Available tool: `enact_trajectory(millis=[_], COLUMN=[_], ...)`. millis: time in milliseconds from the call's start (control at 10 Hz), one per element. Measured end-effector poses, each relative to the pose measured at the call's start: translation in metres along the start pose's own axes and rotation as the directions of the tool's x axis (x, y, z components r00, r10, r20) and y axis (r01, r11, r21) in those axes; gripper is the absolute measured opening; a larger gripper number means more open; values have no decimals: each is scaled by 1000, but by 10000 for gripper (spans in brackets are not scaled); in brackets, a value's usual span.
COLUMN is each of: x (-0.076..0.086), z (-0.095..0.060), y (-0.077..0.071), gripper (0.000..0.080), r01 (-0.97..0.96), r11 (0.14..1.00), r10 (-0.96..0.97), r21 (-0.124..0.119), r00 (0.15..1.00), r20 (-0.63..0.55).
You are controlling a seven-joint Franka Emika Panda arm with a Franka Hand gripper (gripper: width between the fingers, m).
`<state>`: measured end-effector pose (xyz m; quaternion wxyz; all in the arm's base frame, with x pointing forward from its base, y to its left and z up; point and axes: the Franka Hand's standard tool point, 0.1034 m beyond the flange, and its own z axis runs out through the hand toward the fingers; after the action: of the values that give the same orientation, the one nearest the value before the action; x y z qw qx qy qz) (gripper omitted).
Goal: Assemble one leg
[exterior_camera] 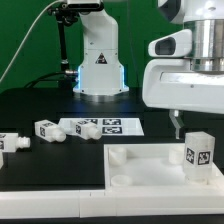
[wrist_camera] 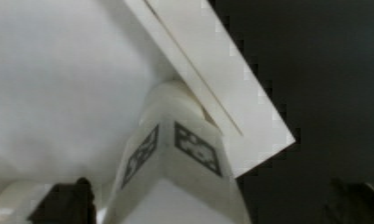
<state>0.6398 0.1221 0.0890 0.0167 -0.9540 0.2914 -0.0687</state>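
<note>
One leg (exterior_camera: 198, 155), a white block with black-and-white tags, stands upright at a corner of the flat white tabletop (exterior_camera: 140, 165) on the exterior view's right. My gripper (exterior_camera: 188, 126) hangs just above it and slightly to the exterior view's right. One grey finger (exterior_camera: 176, 124) shows there. In the wrist view the leg (wrist_camera: 180, 150) points up between my two dark fingertips (wrist_camera: 68, 200), which stand wide apart and do not touch it. The gripper (wrist_camera: 210, 205) is open and empty. Three more legs (exterior_camera: 47, 130) (exterior_camera: 10, 143) lie on the black table at the exterior view's left.
The marker board (exterior_camera: 98, 127) lies on the black table behind the tabletop. The robot base (exterior_camera: 98, 70) stands at the back centre before a green backdrop. The tabletop's edge (wrist_camera: 210, 70) runs diagonally through the wrist view.
</note>
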Motion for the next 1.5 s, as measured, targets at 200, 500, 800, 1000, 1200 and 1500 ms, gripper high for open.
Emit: enact_trajectory(millis=[200,500,800,1000,1200,1500], x=[1,0,0,0,1,1], z=[0,9,9,9,10,11], y=[1,4,5,5,6,7], gripper=[649,649,454,283,284,284], r01=[125,501,460,346,224,-183], r11=[992,865,888,938,974,983], r10=[-125,-501,-460,-346,-224,183], r21=[-2,-29,-29,-25,-23,-32], r00=[992,865,888,938,975,983], r20=[-1,0,-2,-3,-8,-4])
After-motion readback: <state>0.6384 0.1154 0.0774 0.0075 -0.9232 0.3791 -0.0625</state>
